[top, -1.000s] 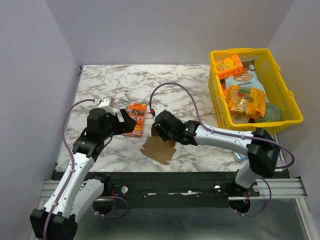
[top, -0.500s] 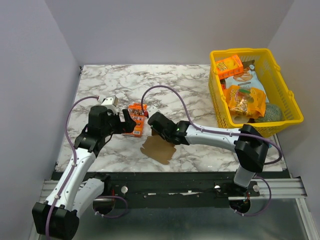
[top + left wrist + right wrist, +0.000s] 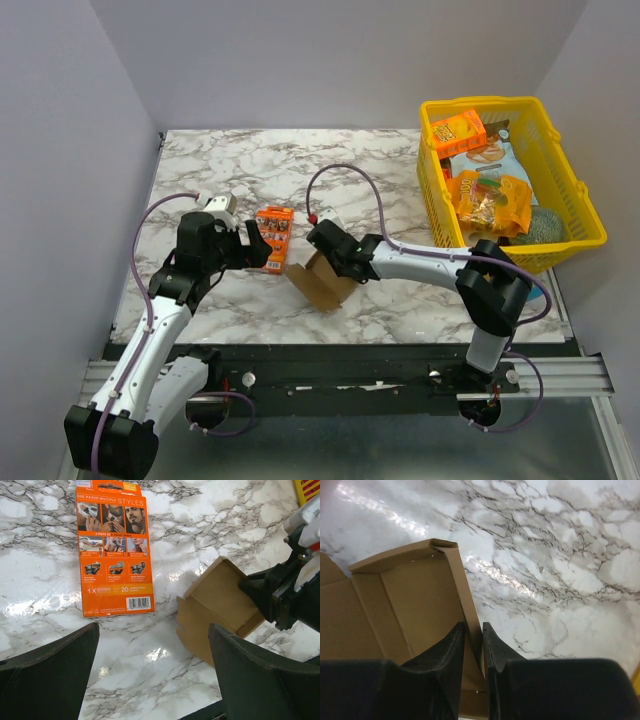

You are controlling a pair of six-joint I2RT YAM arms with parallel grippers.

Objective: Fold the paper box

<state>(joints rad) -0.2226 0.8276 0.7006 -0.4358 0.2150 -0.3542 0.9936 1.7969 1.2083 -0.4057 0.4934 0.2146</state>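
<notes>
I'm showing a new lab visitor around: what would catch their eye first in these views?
Probably the bright yellow basket at the far right. Next comes the brown paper box near the middle front, with one wall standing up, pinched in the right gripper. An orange printed box lies flat just left of it.

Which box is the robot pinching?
The plain brown paper box: the right gripper pinches its raised wall. The orange razor box beside it lies flat, untouched, and the orange snack box sits in the basket.
</notes>
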